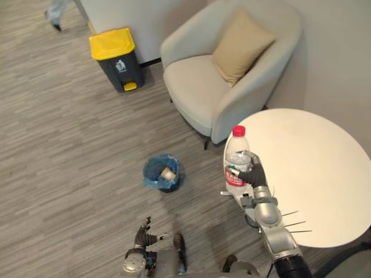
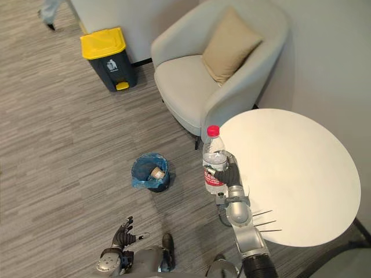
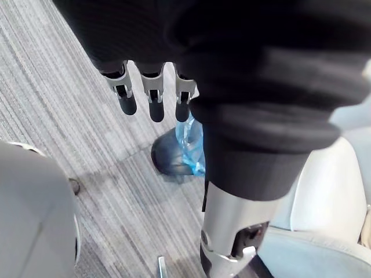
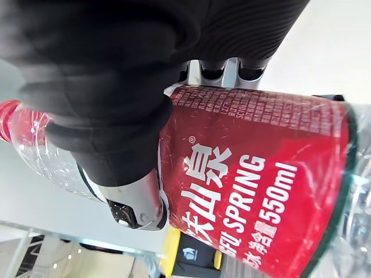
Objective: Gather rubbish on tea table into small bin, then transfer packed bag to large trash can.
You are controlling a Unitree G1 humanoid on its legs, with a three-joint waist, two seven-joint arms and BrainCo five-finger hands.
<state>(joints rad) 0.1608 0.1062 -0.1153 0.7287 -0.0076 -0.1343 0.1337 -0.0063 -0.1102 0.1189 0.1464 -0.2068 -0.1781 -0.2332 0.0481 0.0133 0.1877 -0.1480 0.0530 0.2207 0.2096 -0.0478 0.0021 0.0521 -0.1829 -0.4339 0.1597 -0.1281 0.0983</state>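
Observation:
A clear plastic bottle (image 1: 237, 159) with a red cap and red label is held upright in the air at the left edge of the round white tea table (image 1: 316, 174). My right hand (image 1: 253, 171) is curled round it, and the red label (image 4: 255, 191) shows against its fingers in the right wrist view. On the floor left of the table sits the small bin (image 1: 162, 172), lined with a blue bag, with a brown cup inside. The large dark trash can (image 1: 117, 58) with a yellow lid stands by the far wall. My left hand (image 1: 143, 234) hangs low over the floor with fingers (image 3: 156, 92) straight.
A beige armchair (image 1: 226, 69) with a tan cushion stands behind the table, close to its far edge. A person's leg (image 1: 55, 13) shows at the far left on the grey carpet. White walls close off the back and right.

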